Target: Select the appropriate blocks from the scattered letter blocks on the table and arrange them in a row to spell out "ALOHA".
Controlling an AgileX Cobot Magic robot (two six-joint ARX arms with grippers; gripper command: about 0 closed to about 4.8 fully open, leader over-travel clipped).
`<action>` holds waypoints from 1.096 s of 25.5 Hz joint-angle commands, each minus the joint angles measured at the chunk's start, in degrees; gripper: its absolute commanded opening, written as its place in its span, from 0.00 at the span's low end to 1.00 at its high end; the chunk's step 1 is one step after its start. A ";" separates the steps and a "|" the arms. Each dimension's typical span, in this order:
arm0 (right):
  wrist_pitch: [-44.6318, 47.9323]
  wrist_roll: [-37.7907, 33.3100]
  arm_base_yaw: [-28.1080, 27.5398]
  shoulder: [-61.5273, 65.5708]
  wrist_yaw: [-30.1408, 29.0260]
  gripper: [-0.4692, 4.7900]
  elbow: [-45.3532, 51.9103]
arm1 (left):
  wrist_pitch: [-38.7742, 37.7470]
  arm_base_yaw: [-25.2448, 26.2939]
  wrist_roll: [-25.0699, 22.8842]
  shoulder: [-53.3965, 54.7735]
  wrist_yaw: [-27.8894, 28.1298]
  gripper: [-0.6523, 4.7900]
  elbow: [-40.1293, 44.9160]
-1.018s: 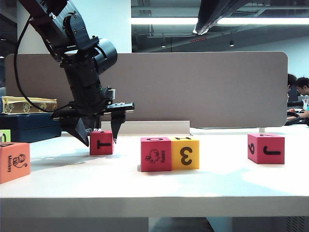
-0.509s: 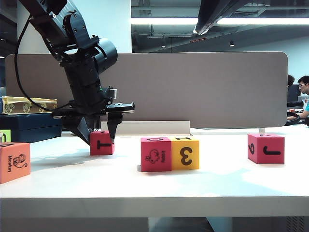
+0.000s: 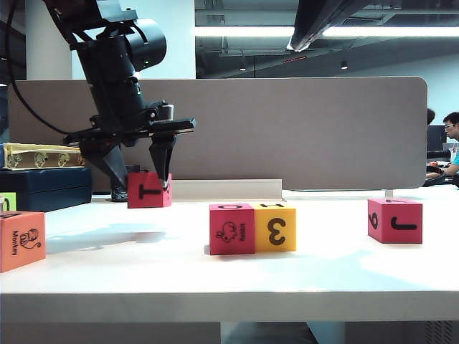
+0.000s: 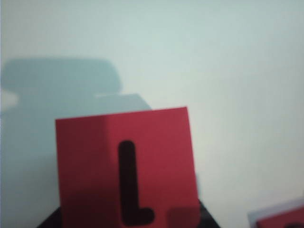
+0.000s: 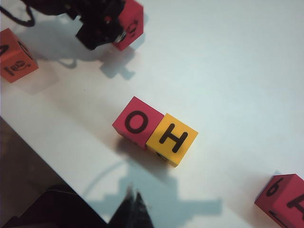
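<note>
Blocks first, from the exterior view: we count five on or over the table [image 3: 215,279] — an orange one [image 3: 20,240] at the left edge, a red one with a rabbit [image 3: 232,228] touching a yellow one marked 3 [image 3: 275,226], a red one far right [image 3: 394,220], and a red one with a sideways T [image 3: 149,190] pinched in the left gripper [image 3: 136,185], lifted clear with its shadow below; a sliver of green block [image 3: 7,201] sits behind the orange. We judge the touching pair to be the row's start. In the left wrist view the held block [image 4: 126,166] shows an L, which is why we take it for the row. The right wrist view shows O [image 5: 137,121] and H [image 5: 172,137] side by side, the orange block [image 5: 16,56], the far red one [image 5: 281,195], and the right gripper [image 5: 134,209] clenched on nothing, parked above the table's near edge.
</note>
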State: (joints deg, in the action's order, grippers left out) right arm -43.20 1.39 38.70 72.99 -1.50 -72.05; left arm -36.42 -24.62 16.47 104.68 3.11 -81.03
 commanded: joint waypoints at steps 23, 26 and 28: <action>-2.84 0.13 0.07 -0.22 -0.13 0.08 -0.37 | -12.68 -7.85 -1.92 -0.55 -4.70 0.46 -0.04; -2.86 0.13 0.09 -0.28 -0.13 0.08 -0.37 | -12.70 -7.85 -1.38 -0.55 -5.44 0.50 -0.04; -2.80 0.13 0.09 -0.42 -0.13 0.08 -0.39 | -12.76 -7.82 -1.16 -0.55 -6.21 0.58 -0.04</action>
State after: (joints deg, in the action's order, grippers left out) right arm -46.50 1.39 38.72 72.95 -1.50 -72.03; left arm -49.06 -32.36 14.98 104.53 -2.15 -80.93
